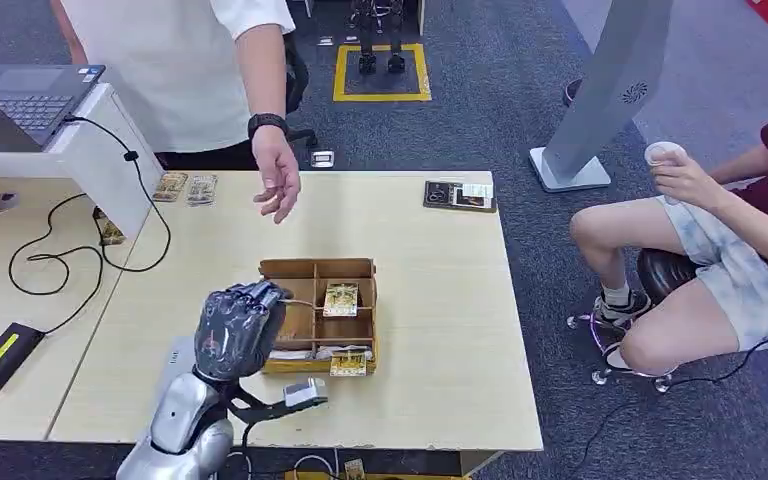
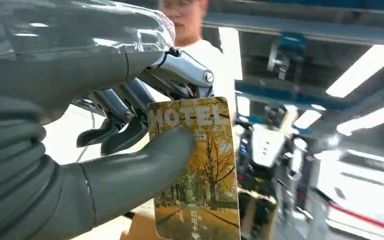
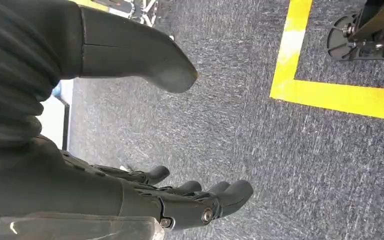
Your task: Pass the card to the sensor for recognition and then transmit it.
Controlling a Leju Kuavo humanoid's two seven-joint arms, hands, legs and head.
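Left hand (image 2: pixel 105 150) around motel card (image 2: pixel 200 175)

- Pale wood tabletop (image 1: pixel 440 300) over dark blue-grey carpet (image 1: pixel 520 120).
- Yellow square outline (image 1: pixel 381 72) taped on carpet.
- Bright ceiling light strips (image 2: pixel 365 77) overhead.

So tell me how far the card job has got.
Done: the left hand holds a MOTEL card between thumb and fingers, raised beside the wooden tray. In hand: carrying it on. Left: the sensor pass and the handover, perhaps to the person's open hand over the table. The right hand hangs empty over the carpet.
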